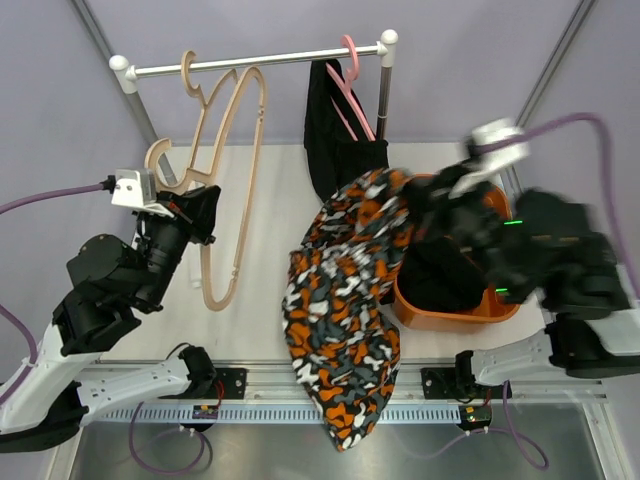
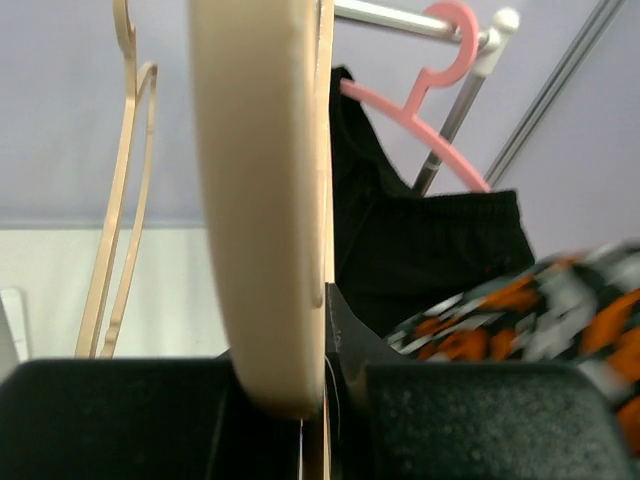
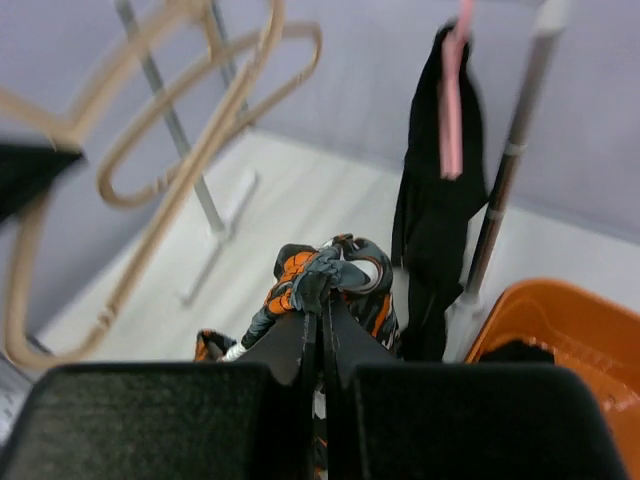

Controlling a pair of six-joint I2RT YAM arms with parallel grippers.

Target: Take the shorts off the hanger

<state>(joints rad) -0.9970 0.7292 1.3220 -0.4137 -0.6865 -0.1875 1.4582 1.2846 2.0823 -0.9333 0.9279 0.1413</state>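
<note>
The orange, white, grey and black patterned shorts [image 1: 345,300] hang from my right gripper, draped from mid-table over the front edge. My right gripper [image 1: 422,198] is shut on a bunched edge of them [image 3: 322,272], next to the orange basket. Black shorts [image 1: 335,150] hang on a pink hanger [image 1: 350,75] on the rail. My left gripper [image 1: 195,215] is shut on a bare wooden hanger [image 2: 265,200] at the left; the hanger's lower loop [image 1: 216,303] reaches toward the table front. A black garment [image 1: 440,275] lies in the basket.
The white rail [image 1: 260,62] spans the back on two posts, the right post [image 3: 510,170] beside the orange basket [image 1: 450,315]. Another bare wooden hanger [image 2: 125,200] hangs at the rail's left end. Purple walls close in behind.
</note>
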